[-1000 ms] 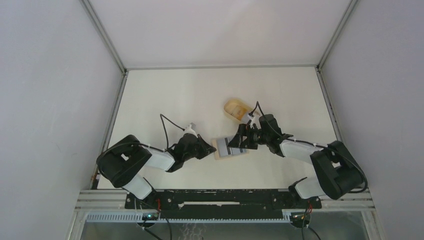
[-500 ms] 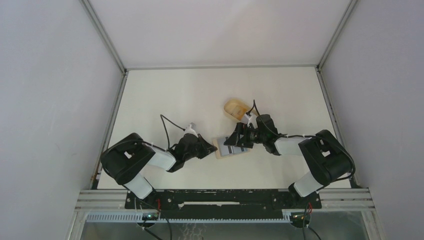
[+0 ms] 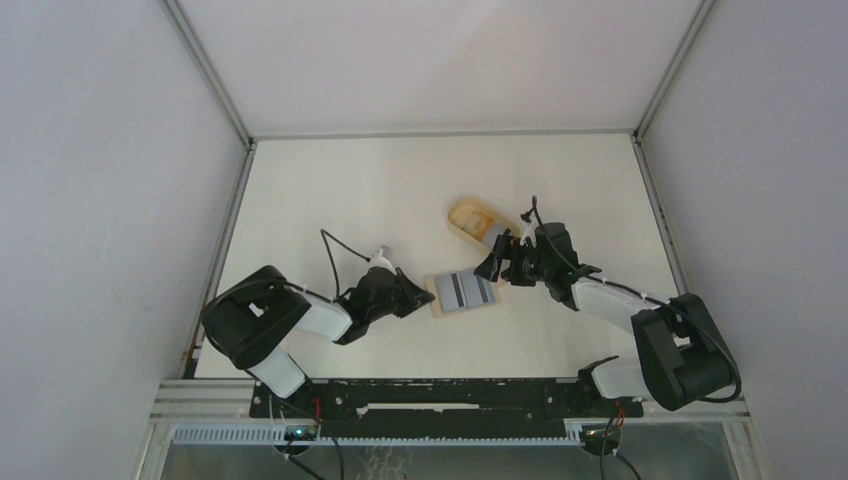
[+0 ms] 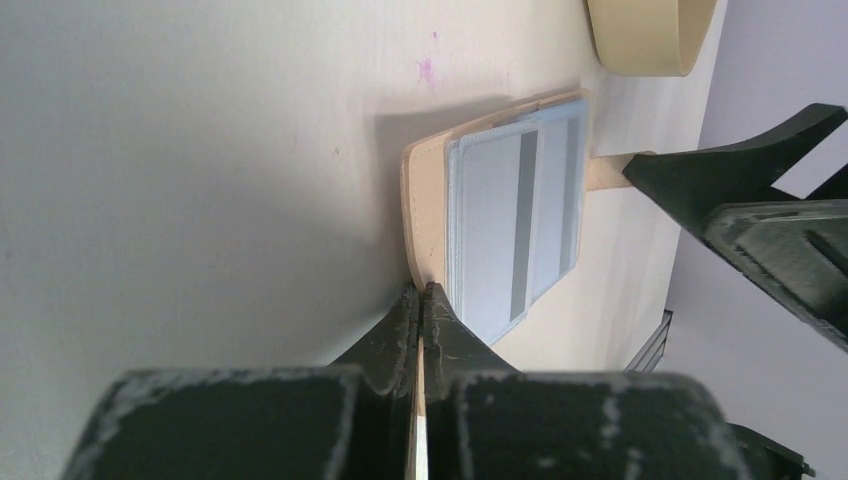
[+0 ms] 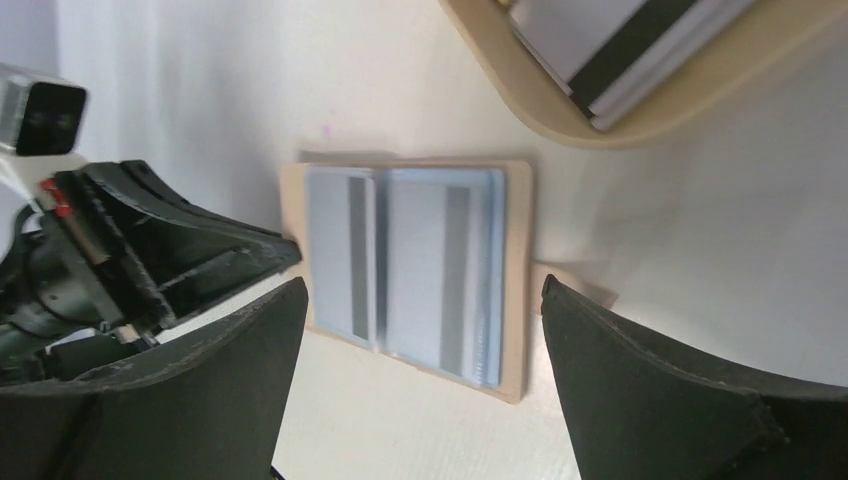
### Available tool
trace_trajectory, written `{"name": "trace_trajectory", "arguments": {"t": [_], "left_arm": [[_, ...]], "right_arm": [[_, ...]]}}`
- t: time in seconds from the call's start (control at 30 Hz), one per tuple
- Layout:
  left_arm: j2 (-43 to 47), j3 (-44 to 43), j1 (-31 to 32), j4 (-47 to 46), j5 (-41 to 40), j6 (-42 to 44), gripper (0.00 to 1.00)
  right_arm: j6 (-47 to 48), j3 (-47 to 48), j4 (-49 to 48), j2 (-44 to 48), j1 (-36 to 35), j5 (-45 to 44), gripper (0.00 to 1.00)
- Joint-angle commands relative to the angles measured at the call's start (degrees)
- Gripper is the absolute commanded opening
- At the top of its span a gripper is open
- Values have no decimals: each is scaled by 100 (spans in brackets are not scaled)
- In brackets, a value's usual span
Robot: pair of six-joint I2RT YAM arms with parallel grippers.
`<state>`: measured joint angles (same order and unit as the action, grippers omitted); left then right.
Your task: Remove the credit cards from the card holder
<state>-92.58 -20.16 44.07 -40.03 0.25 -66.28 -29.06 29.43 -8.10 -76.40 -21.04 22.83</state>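
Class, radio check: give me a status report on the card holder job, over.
Left hand shut on card holder edge. Right hand open, empty, near it. Credit cards showing in holder, more in tray. Nothing blocking the cards.

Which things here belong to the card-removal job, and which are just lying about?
Job: card holder; credit cards inside it; loose cards in the oval tray; left fingers pinching the holder's edge.
Lying about: oval tray itself, only a resting place; purple mark.

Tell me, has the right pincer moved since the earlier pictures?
Yes. In the top view the right pincer has pulled back off the card holder, to the right and toward the tan tray; the holder lies uncovered now.
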Motion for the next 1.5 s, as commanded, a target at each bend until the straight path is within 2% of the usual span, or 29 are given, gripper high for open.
{"name": "trace_trajectory", "arguments": {"t": [0.0,0.8,1.03,1.47], "left_arm": [[-156,133,-11,784,-165,105,0],[-138,166,5,747,-150,82,0],[-121,169,15,751,-148,88,0],[-130,171,22,751,-139,82,0]], "right_arm": [[281,116,221,-132,-18,-158,95],[235,164,-77,-387,-634,84,96],[227,312,-34,-707,-863,116,94],[350,450,105,-643,-1020,112,95]]}}
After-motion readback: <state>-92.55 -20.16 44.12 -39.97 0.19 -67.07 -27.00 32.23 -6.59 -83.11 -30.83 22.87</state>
